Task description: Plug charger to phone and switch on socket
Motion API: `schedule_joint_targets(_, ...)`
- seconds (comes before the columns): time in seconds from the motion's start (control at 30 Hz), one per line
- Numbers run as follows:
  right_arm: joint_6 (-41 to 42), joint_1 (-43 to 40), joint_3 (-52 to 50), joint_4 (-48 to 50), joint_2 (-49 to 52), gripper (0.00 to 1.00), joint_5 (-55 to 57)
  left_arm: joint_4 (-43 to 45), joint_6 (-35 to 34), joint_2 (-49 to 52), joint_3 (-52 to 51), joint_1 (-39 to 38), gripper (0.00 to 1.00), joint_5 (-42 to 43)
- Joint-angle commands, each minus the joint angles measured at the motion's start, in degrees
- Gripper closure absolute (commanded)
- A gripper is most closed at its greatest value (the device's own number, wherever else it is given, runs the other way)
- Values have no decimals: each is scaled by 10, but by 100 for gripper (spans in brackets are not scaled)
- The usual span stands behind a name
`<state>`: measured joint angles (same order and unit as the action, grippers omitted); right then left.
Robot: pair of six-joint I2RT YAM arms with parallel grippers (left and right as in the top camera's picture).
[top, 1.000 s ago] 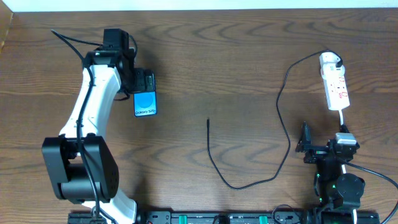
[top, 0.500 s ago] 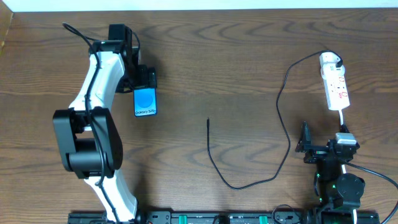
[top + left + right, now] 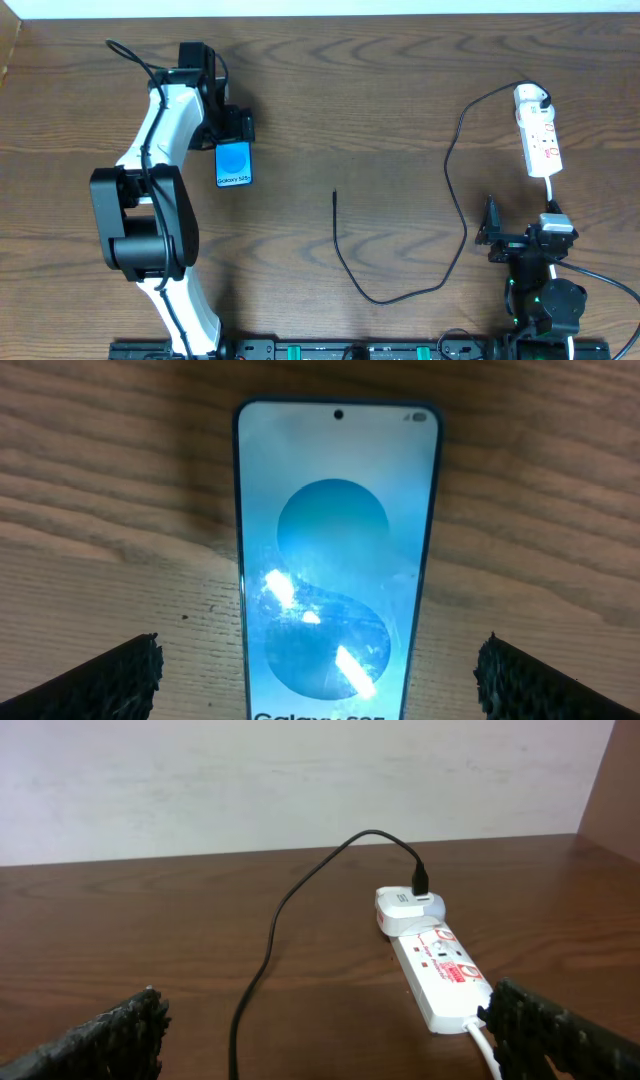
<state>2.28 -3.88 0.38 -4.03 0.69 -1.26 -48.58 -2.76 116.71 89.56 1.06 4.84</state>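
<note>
Counting: one phone [image 3: 233, 164] [image 3: 335, 560], one charger [image 3: 455, 200], one socket [image 3: 541, 140] [image 3: 445, 975] and two pincers, all on or over one wooden table [image 3: 400, 110].
Phone: is lying flat and screen-up on the table's left part. Its slim dark frame is surrounding a pale screen with a blue circle pattern and "Galaxy S25+" lettering. Glare streaks are crossing the glass in the left wrist view.
Charger: its thin black cable is snaking across the right half. The white adapter [image 3: 531, 97] [image 3: 405, 908] is sitting in the socket's far end, and the small plug tip [image 3: 335, 195] is lying free near the table's middle, well apart from the phone.
Socket: a white strip with red marks is lying at the far right, with its white cord [image 3: 551, 190] running toward the near edge. I cannot tell how the switches are standing.
Left pincer [image 3: 233, 130] [image 3: 320, 678]: is hanging over the phone with its fingers spread wide on either side, gripping nothing.
Right pincer [image 3: 325, 1038]: is hanging low by the near right edge and facing the socket, with its fingers wide apart and holding nothing.
</note>
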Motion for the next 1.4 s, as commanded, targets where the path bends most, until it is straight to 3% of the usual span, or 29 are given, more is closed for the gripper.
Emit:
schedule_joint_targets(0.0, -8, 2, -1, -3, -3, 1, 5, 1, -3, 11, -13, 1, 0, 5)
schedule_joint_targets(1.37, -8, 2, -1, -3, -3, 1, 5, 47, -24, 48, -14, -9, 1, -18)
